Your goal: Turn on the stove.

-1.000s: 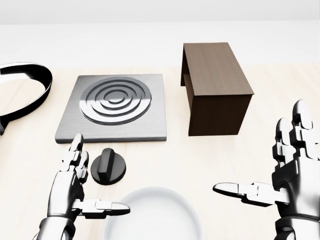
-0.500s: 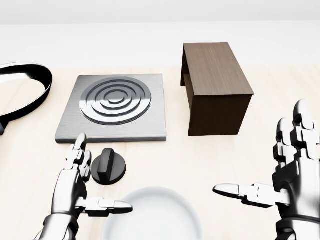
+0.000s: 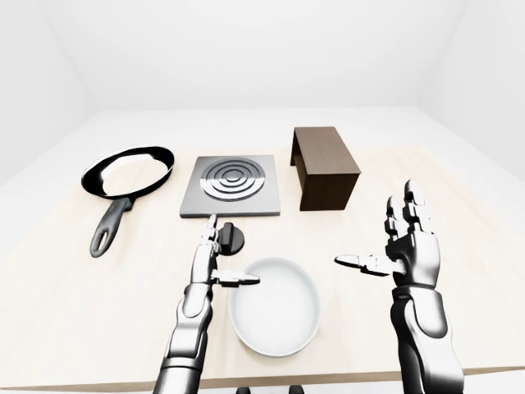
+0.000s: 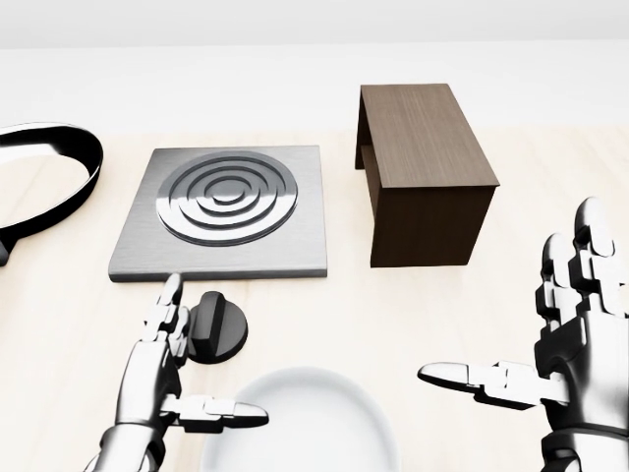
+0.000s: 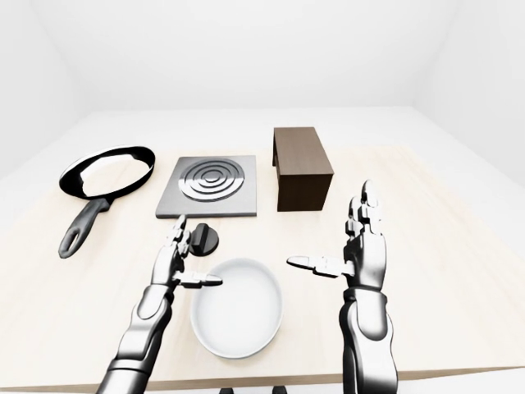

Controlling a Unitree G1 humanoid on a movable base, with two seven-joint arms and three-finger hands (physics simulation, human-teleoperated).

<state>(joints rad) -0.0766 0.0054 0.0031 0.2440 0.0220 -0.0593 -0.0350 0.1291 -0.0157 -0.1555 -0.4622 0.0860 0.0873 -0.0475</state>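
The stove is a square steel plate (image 4: 305, 221) with a ringed burner (image 4: 228, 195). Its black knob (image 4: 218, 327) lies on the table just below the plate, its ridge roughly upright. My left hand (image 4: 187, 369) is open, fingers (image 4: 167, 313) stretched up along the knob's left edge and thumb pointing right under it; whether it touches the knob is unclear. My right hand (image 4: 531, 339) is open at the head view's right, palm turned left, well apart from the knob.
A white bowl (image 3: 275, 305) sits just below the knob. A dark wooden box (image 4: 425, 175) stands right of the stove. A black frying pan (image 3: 127, 174) lies left of it. The light wooden table (image 3: 57, 279) ends near the bottom of the eye views.
My left hand has moved right, closing on the knob's left edge. The right hand has stayed put, and the knob has not turned.
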